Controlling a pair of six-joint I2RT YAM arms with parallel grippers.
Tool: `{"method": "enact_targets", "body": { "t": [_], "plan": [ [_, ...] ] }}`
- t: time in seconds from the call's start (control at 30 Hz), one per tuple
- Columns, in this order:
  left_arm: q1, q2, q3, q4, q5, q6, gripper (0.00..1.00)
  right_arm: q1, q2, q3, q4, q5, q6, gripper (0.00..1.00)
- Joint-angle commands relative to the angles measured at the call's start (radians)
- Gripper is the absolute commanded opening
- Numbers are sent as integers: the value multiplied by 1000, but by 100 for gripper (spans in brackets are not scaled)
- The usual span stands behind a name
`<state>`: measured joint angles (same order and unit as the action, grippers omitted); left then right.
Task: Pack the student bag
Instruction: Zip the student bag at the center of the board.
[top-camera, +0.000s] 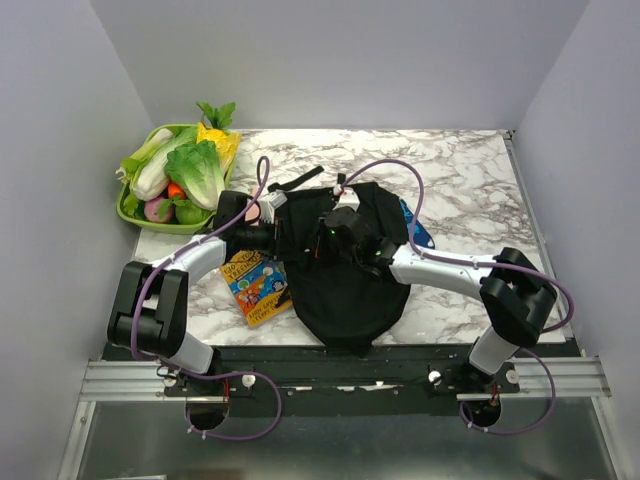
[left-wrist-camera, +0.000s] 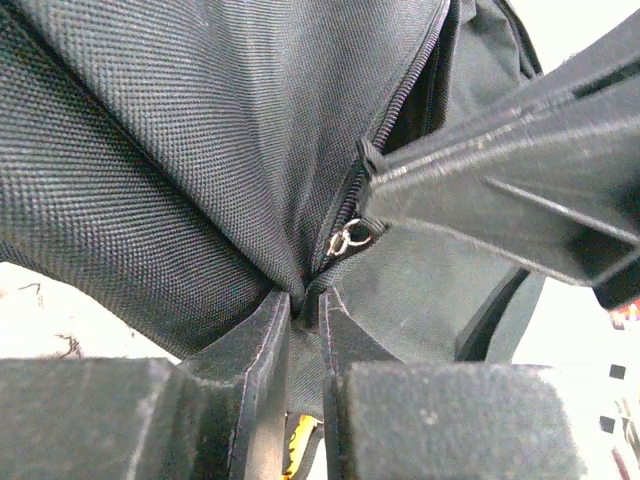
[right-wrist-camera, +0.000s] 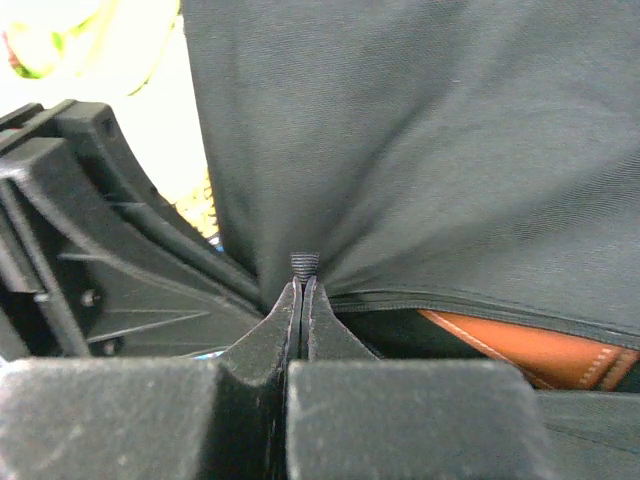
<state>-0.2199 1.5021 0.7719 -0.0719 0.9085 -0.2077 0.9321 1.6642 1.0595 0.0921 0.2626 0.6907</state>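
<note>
Student bag (top-camera: 345, 285): floppy black coarse-weave fabric, rounded outline; flat on the marble table (top-camera: 470, 170), near centre; long axis near-to-far, straps toward the far wall. Left gripper (left-wrist-camera: 305, 300): nearly closed, pinching a fabric fold beside the zip (left-wrist-camera: 352, 195). Right gripper (right-wrist-camera: 302, 285): clenched on the bag's small ribbed tab (right-wrist-camera: 305, 263)

Counter (top-camera: 470, 170) stood open far right. Vegetable basket (top-camera: 140, 222) and children's book (top-camera: 258, 288) blocked the left. Left gripper (left-wrist-camera: 305, 300) and right gripper (right-wrist-camera: 302, 282) crowded the opening of the student bag (top-camera: 345, 290).
</note>
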Motion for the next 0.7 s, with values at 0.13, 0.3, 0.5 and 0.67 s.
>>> {"method": "enact_targets", "body": {
  "t": [0.13,0.3,0.5,0.67],
  "plan": [
    [-1,-52,56,-209,61,186,0,-99,-26,50,-192,190,-13,1],
    [2,-74,64,-256,44,248,0,-130,-50,51,-259,216,-31,1],
    [8,-75,70,-255,32,229,0,-145,-53,54,-373,302,-39,1],
    [13,-91,70,-252,12,231,0,-191,-109,11,-414,388,-26,1]
  ]
}}
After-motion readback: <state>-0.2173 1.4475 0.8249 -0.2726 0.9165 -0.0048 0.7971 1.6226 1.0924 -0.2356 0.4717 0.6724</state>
